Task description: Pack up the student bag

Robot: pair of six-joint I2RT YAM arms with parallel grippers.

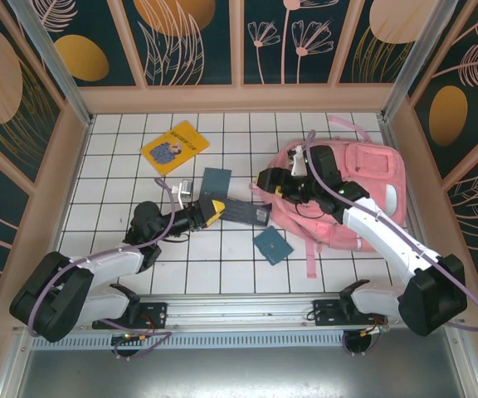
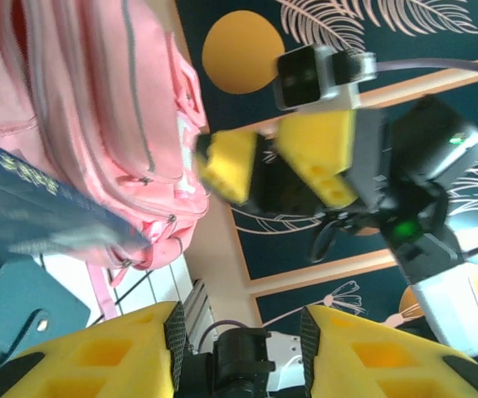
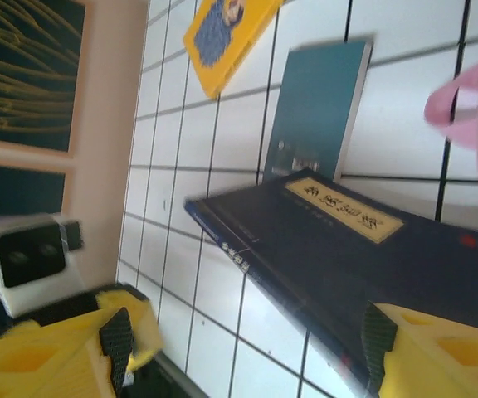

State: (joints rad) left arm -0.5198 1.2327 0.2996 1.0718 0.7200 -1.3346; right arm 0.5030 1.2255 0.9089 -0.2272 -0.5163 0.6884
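Observation:
The student bag (image 1: pixel 363 186), a large glossy pink backpack, lies on the right of the tiled floor; its zipped side shows in the left wrist view (image 2: pixel 98 99). A dark blue book (image 1: pixel 247 213) with a gold title label is up off the floor, steeply tilted, between my two grippers, its right end at the bag's edge. My left gripper (image 1: pixel 216 212) sits just left of the book, jaws apart and empty (image 2: pixel 239 319); the book (image 2: pixel 40 207) shows blurred, off to the side of the jaws. My right gripper (image 1: pixel 268 182) hangs over the book (image 3: pixel 347 257), open wide (image 3: pixel 247 340), gripping nothing.
A teal notebook (image 1: pixel 217 181) lies behind the dark book (image 3: pixel 318 108), and another teal one (image 1: pixel 272 245) lies in front of the bag. A yellow book (image 1: pixel 174 147) lies at the back left. A loose pink strap (image 1: pixel 309 257) trails toward the front rail.

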